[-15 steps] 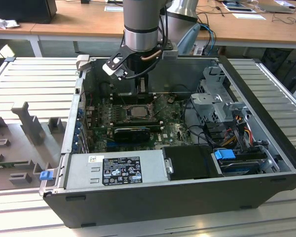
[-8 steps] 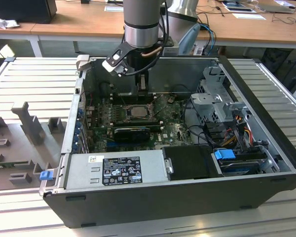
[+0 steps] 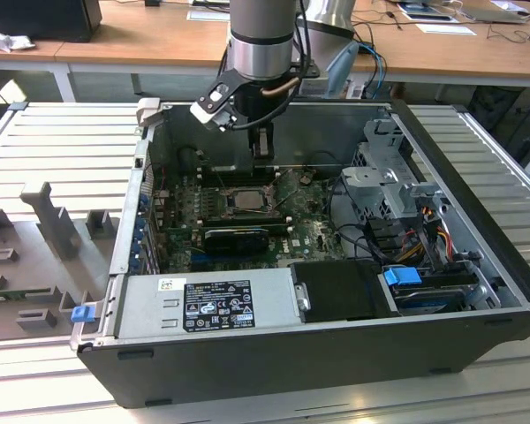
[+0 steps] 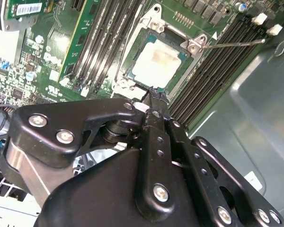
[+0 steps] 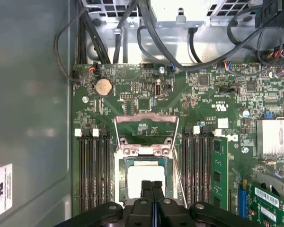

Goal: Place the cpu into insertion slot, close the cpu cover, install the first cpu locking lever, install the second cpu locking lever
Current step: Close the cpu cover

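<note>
Silvery cpu (image 5: 144,174) is already lying in the insertion slot (image 5: 119,179), the cpu cover (image 5: 146,116) is standing open and unlocked, and the gripper (image 5: 152,184) is hovering just above, jaws pressed together, holding nothing.

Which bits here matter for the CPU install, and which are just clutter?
Job: cpu seated in insertion slot; cpu cover, raised; locking lever; gripper near the cpu.
Clutter: coin cell, heatsink, power supply, drive cage.
</note>
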`<move>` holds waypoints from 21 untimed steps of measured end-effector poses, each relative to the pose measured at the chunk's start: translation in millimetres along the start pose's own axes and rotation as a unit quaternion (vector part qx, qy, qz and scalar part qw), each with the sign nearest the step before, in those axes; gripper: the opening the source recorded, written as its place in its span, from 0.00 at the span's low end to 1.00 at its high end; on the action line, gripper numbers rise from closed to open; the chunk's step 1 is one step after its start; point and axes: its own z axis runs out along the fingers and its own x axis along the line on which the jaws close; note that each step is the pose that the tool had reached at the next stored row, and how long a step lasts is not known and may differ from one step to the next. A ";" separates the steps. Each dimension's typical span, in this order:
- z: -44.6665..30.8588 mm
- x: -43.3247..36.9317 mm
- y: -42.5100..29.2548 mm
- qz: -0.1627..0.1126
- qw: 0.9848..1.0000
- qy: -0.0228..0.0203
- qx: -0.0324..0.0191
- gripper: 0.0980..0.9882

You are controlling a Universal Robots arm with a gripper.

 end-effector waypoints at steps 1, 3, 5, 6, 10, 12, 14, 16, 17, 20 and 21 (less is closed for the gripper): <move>-0.2 0.0 1.3 0.000 1.000 0.000 0.000 0.01; -0.6 0.0 3.6 0.000 1.000 0.000 0.000 0.01; -1.0 0.1 7.3 0.000 1.000 0.000 0.000 0.01; -1.1 0.2 8.8 0.000 1.000 0.000 0.000 0.01; -2.8 0.2 14.3 0.000 1.000 0.000 0.001 0.01; -5.8 0.3 14.8 0.000 1.000 0.000 0.001 0.01; -9.2 0.4 16.7 0.000 1.000 0.000 0.001 0.01; -10.0 0.5 19.6 0.000 1.000 0.000 0.001 0.01; -9.9 0.5 23.0 0.000 1.000 0.000 0.002 0.01; -9.6 0.6 32.0 0.000 1.000 0.000 0.002 0.01; -9.4 0.7 36.0 0.000 1.000 0.000 0.003 0.01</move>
